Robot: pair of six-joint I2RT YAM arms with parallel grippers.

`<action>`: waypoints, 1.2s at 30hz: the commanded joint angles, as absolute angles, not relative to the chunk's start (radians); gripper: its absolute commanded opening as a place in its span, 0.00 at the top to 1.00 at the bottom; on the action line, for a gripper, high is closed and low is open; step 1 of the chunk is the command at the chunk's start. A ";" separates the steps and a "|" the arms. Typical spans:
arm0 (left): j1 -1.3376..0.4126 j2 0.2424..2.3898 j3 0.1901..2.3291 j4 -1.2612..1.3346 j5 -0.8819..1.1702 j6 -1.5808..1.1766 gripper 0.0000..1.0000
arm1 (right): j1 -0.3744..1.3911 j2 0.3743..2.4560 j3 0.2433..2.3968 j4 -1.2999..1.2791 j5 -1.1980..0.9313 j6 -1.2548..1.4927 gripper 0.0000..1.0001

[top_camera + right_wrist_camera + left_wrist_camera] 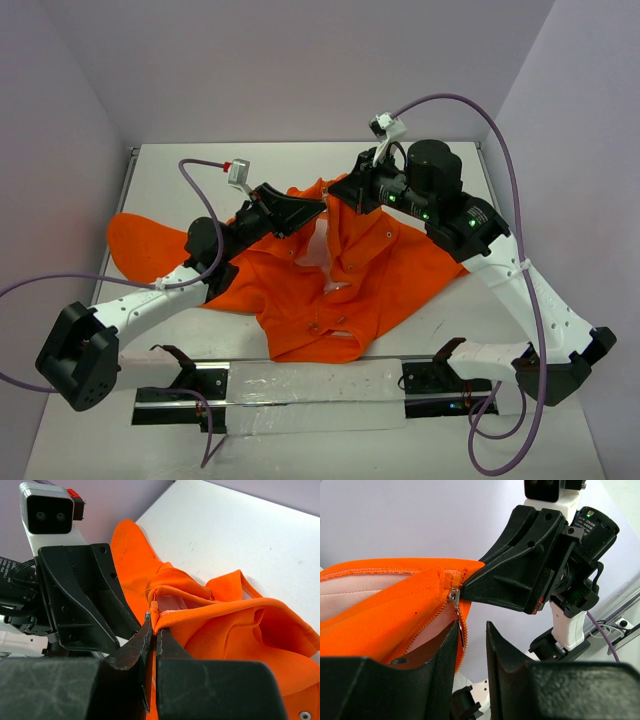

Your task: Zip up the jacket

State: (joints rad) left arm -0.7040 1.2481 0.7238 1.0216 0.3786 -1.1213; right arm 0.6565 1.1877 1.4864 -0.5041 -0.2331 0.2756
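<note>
The orange jacket (330, 290) lies mid-table, its front partly open and showing the pale lining (318, 245). My right gripper (340, 197) is shut on the top edge of the jacket's front by the zipper (154, 625) and holds it raised. In the left wrist view its black fingers (485, 582) pinch the fabric just above the metal zipper slider (454, 596). My left gripper (306, 212) is open, its jaws (472, 642) apart right below the slider. The hanging pull tab (461, 630) rests against the inner face of its left finger.
A clear plastic sheet on a metal rail (310, 398) lies along the table's near edge between the arm bases. Purple cables (500, 130) loop above both arms. Walls close in the table at the back and on both sides.
</note>
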 commanded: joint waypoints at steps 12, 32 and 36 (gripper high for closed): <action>-0.700 1.244 0.730 1.037 0.367 -1.108 1.00 | 0.656 1.177 1.534 -0.445 -0.239 0.270 1.00; -0.692 1.288 0.714 0.913 0.383 -1.164 1.00 | 0.655 1.161 1.561 -0.298 -0.168 0.282 1.00; -0.691 1.272 0.722 0.847 0.395 -1.173 1.00 | 0.655 1.169 1.593 -0.290 -0.094 0.255 1.00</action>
